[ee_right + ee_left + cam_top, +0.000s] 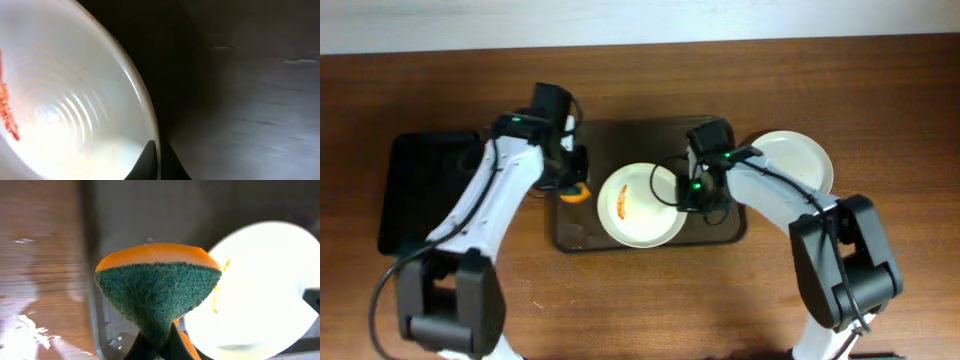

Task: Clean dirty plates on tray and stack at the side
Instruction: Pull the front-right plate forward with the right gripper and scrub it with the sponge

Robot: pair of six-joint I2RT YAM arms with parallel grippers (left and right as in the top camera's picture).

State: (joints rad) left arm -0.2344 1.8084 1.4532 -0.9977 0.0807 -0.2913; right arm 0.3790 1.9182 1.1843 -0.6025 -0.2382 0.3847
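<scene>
The smeared plate sits on the brown tray; we see the right gripper pinching its rim, probably to steady it. The left gripper clasps a sponge just beside, poised to scrub. A second plate lies off the tray's right; nothing blocks the sponge.

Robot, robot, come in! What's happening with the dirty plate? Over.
Left gripper shut on sponge, beside plate. Right gripper pinching plate rim, on tray. Red smear not yet wiped. Nothing in the way.
</scene>
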